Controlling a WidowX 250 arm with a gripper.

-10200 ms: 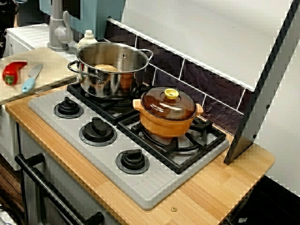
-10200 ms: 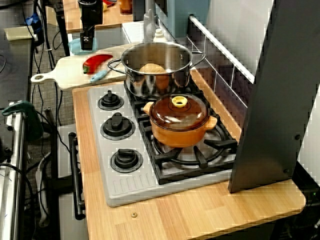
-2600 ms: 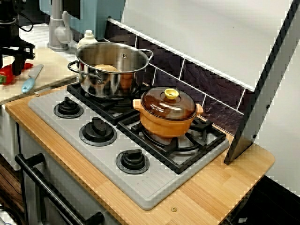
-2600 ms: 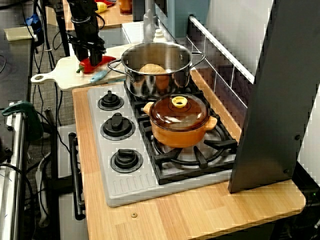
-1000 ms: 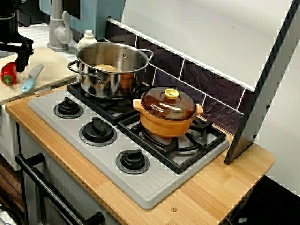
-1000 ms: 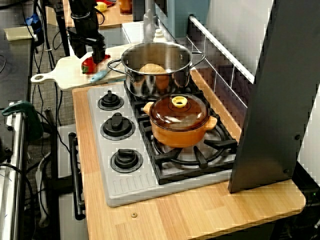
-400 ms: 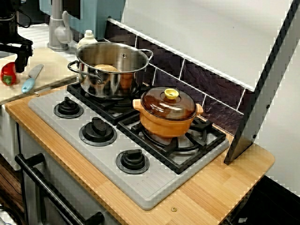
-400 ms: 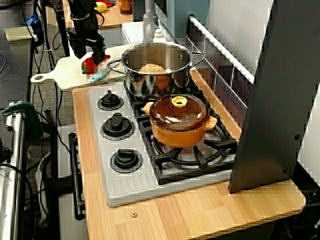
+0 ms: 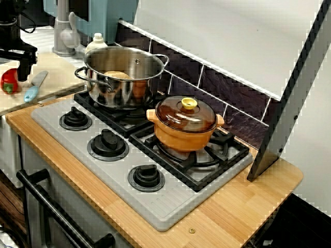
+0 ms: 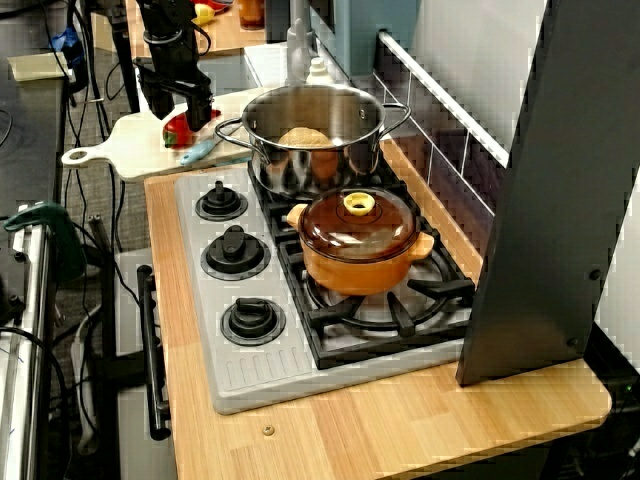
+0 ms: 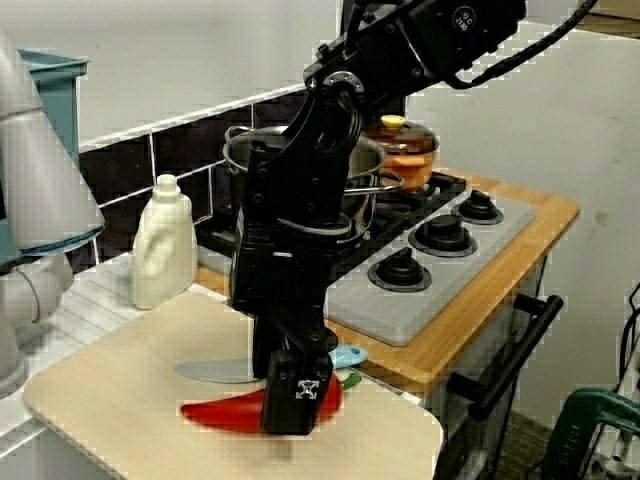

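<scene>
Since ten seconds ago the tool [image 10: 183,114] has been brought down over the red pepper [image 11: 215,412], which lies on the cutting board [image 11: 110,390] between its fingers [image 11: 298,392]; whether it is gripped cannot be told. A knife [image 11: 214,372] is seen just beside the tool, toward the steel pot [image 10: 300,172].

- Pepper [image 11: 215,412], left of the stove [image 9: 77,140]: glossy, smooth red skin.
- Gripper [image 11: 292,398]: matt black, plastic-looking shell.
- Board [image 11: 110,400] left of the stove: pale wood, matt.
- Knife [image 11: 212,372]: dull metal blade, light-blue plastic handle.
- Steel pot [image 9: 124,77] on the stove: polished metal, mirror-bright.
- Orange pot [image 9: 185,137] on the stove: glossy glaze; its lid [image 9: 183,118] is brown see-through glass.
- Stove: matt grey top, black matt grates.
- Counter [image 9: 243,202] under the stove: light wood, smooth.
- Bottle [image 11: 163,248] behind the board: white matt plastic.
- Tiles [image 9: 227,88] behind the stove: dark, glossy.
</scene>
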